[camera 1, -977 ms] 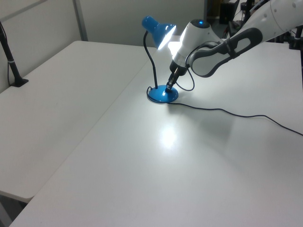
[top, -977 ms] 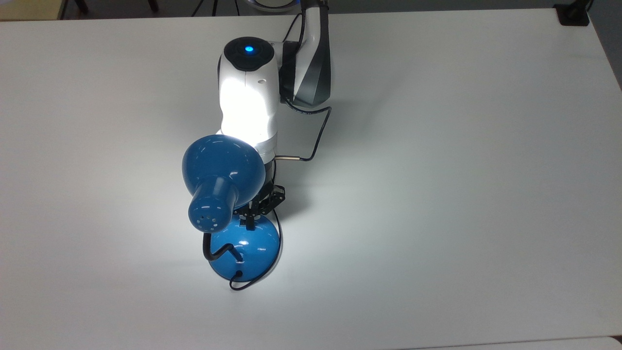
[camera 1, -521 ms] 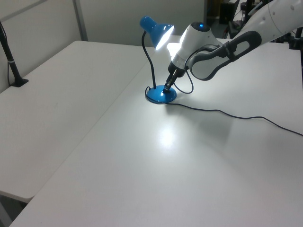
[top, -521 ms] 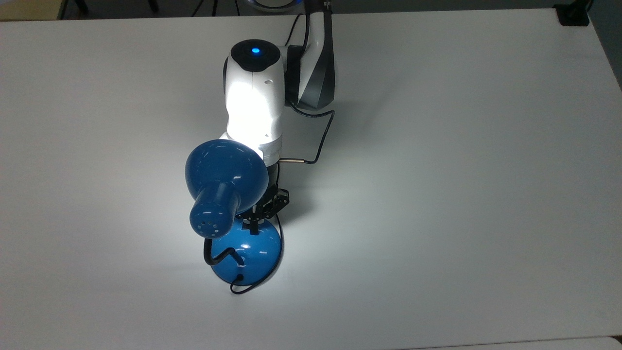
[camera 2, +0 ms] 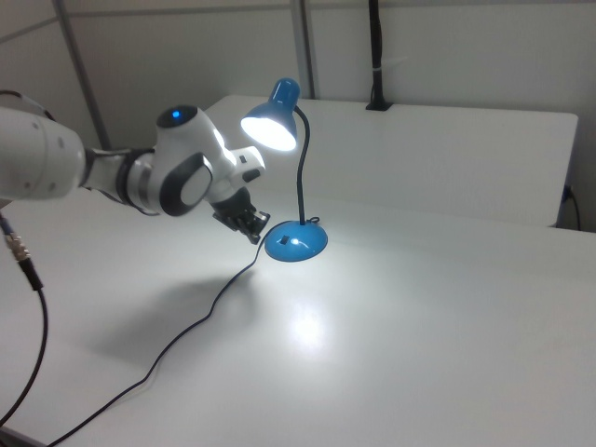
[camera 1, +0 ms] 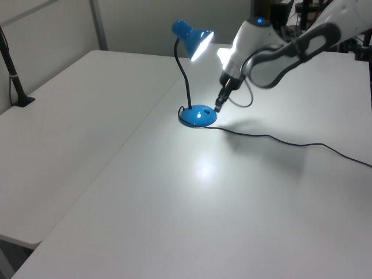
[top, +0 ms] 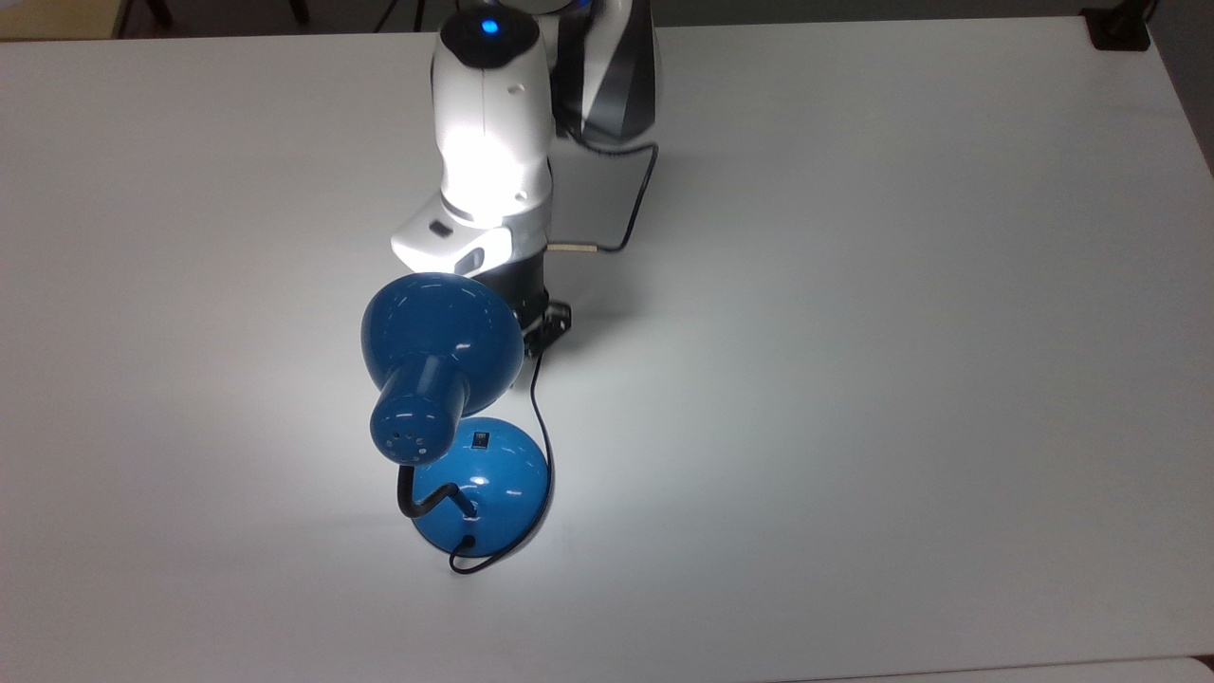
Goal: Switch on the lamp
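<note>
The blue lamp is lit. Its shade (top: 441, 332) throws a bright patch on the white table (top: 854, 379). Its round base (top: 488, 484) carries a small black switch (top: 482, 439), which lies uncovered. The lamp's base (camera 1: 197, 115) and shade (camera 1: 197, 42) stand at the middle of the left view, and its base (camera 2: 296, 241) shows again in the right view. My gripper (camera 1: 219, 106) hangs shut just beside the base, a little above the table and clear of it. From the right view, the gripper (camera 2: 253, 226) is left of the base. The shade partly hides the gripper (top: 548, 323) in the top view.
The lamp's thin black cord (camera 1: 279, 139) runs from the base across the table under my arm. A black clamped post (camera 1: 17, 87) stands at the table's edge on the left view's left. My arm's own cable (top: 635, 209) loops beside the wrist.
My gripper has lifted off the switch on the base and drawn back toward the arm's base, leaving the switch uncovered. The lamp stays lit and has not moved in the last half second.
</note>
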### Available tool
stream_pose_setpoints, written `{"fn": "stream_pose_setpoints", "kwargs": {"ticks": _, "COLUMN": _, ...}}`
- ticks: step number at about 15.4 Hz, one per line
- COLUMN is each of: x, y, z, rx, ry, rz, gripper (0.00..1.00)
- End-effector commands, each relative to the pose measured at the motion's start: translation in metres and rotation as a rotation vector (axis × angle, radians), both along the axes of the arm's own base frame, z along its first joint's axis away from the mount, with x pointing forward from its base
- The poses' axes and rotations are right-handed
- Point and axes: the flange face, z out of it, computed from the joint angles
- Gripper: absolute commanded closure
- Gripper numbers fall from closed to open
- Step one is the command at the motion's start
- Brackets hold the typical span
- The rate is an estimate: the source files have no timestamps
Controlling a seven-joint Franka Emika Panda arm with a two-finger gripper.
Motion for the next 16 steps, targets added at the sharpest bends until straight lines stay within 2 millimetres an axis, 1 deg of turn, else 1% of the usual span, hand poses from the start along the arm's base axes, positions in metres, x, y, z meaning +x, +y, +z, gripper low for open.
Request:
{"fn": "stream_pose_setpoints", "kwargs": {"ticks": 1, "x": -0.062, "y": -0.013, "z": 0.076, "rx": 0.093, "ry": 0.167, "rz": -0.022, "gripper": 0.92}}
{"fn": "stream_pose_setpoints", "kwargs": {"ticks": 2, "x": -0.074, "y": -0.029, "z": 0.096, "rx": 0.111, "ry": 0.198, "rz": -0.038, "gripper": 0.84}}
{"fn": "stream_pose_setpoints", "kwargs": {"ticks": 3, "x": -0.086, "y": -0.042, "z": 0.113, "rx": 0.129, "ry": 0.228, "rz": -0.054, "gripper": 0.69}}
{"fn": "stream_pose_setpoints", "kwargs": {"ticks": 4, "x": -0.096, "y": -0.047, "z": 0.129, "rx": 0.137, "ry": 0.256, "rz": -0.055, "gripper": 0.39}}
{"fn": "stream_pose_setpoints", "kwargs": {"ticks": 5, "x": -0.102, "y": -0.053, "z": 0.143, "rx": 0.139, "ry": 0.292, "rz": -0.058, "gripper": 0.08}}
{"fn": "stream_pose_setpoints", "kwargs": {"ticks": 6, "x": -0.107, "y": -0.065, "z": 0.157, "rx": 0.125, "ry": 0.338, "rz": -0.077, "gripper": 0.0}}
{"fn": "stream_pose_setpoints", "kwargs": {"ticks": 7, "x": -0.11, "y": -0.069, "z": 0.174, "rx": 0.098, "ry": 0.387, "rz": -0.085, "gripper": 0.0}}
{"fn": "stream_pose_setpoints", "kwargs": {"ticks": 8, "x": -0.113, "y": -0.06, "z": 0.188, "rx": 0.049, "ry": 0.44, "rz": -0.067, "gripper": 0.0}}
{"fn": "stream_pose_setpoints", "kwargs": {"ticks": 10, "x": -0.122, "y": -0.061, "z": 0.208, "rx": -0.031, "ry": 0.497, "rz": -0.1, "gripper": 0.0}}
{"fn": "stream_pose_setpoints", "kwargs": {"ticks": 11, "x": -0.123, "y": -0.061, "z": 0.216, "rx": -0.031, "ry": 0.488, "rz": -0.131, "gripper": 0.0}}
{"fn": "stream_pose_setpoints", "kwargs": {"ticks": 12, "x": -0.122, "y": -0.062, "z": 0.219, "rx": -0.027, "ry": 0.478, "rz": -0.155, "gripper": 0.0}}
{"fn": "stream_pose_setpoints", "kwargs": {"ticks": 16, "x": -0.121, "y": -0.064, "z": 0.219, "rx": -0.022, "ry": 0.473, "rz": -0.156, "gripper": 0.0}}
